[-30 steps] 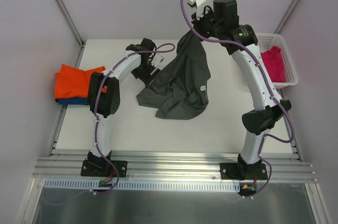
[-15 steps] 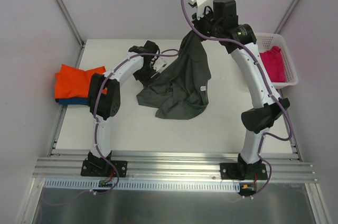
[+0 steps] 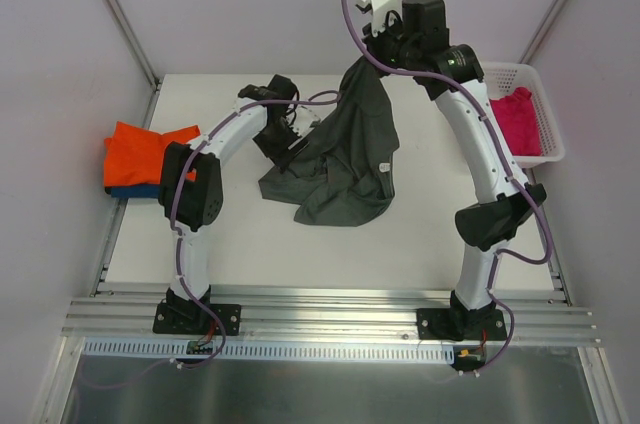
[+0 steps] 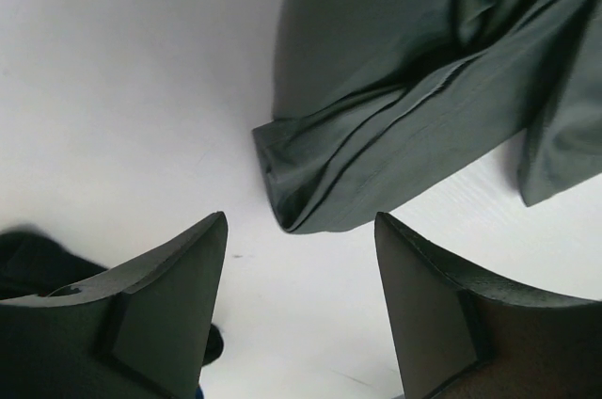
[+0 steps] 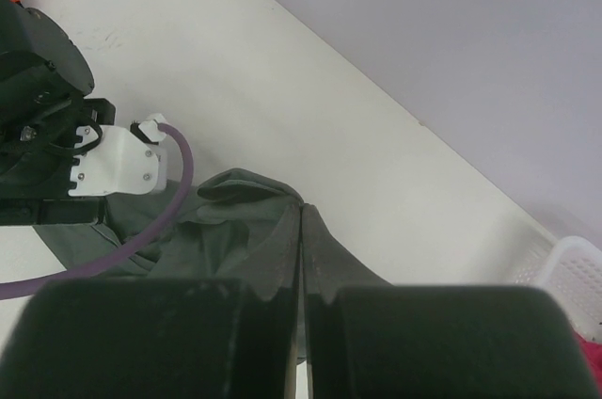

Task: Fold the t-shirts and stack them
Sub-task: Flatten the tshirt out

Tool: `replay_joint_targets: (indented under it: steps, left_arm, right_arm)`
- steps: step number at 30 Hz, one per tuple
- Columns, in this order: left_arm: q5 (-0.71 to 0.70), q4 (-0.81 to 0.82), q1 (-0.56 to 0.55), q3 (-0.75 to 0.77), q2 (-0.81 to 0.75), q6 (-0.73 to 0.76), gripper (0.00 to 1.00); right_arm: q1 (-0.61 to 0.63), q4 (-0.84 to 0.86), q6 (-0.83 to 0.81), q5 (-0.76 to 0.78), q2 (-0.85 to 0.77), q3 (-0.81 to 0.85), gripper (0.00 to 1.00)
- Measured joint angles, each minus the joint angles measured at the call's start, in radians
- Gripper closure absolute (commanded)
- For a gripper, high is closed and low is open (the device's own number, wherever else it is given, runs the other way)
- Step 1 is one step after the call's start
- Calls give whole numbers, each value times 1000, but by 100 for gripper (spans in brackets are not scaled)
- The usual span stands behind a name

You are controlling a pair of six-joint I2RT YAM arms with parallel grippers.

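Grey t-shirt (image 3: 345,159) hangs clamped in our right gripper (image 5: 301,297); our left gripper (image 4: 301,222) gapes beside it. One orange t-shirt (image 3: 140,149), one blue t-shirt (image 3: 135,190), one pink t-shirt (image 3: 518,119).

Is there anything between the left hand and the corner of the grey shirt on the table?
Nothing visible. The open left hand faces the folded corner of the grey shirt, with only bare table between them. The right hand holds the shirt's other end up.

No readable text, labels, brands or numbers on any surface in any view.
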Motion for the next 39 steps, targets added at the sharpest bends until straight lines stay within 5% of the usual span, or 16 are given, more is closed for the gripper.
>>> replay_joint_targets:
  steps: [17, 22, 25, 31, 39]
  left_arm:
    - [179, 6, 48, 60, 101, 2, 34]
    - [182, 6, 53, 99, 143, 0, 39]
    - [196, 5, 53, 103, 150, -7, 56]
    - [202, 5, 56, 107, 155, -12, 64]
    - [204, 2, 76, 111, 156, -24, 59]
  right_arm:
    - [-1, 0, -10, 18, 0, -21, 99]
    - [-1, 0, -10, 21, 0, -21, 99]
    - [-2, 0, -10, 21, 0, -21, 99]
    - [-6, 0, -10, 24, 0, -21, 99]
    - [-7, 0, -10, 24, 7, -21, 99]
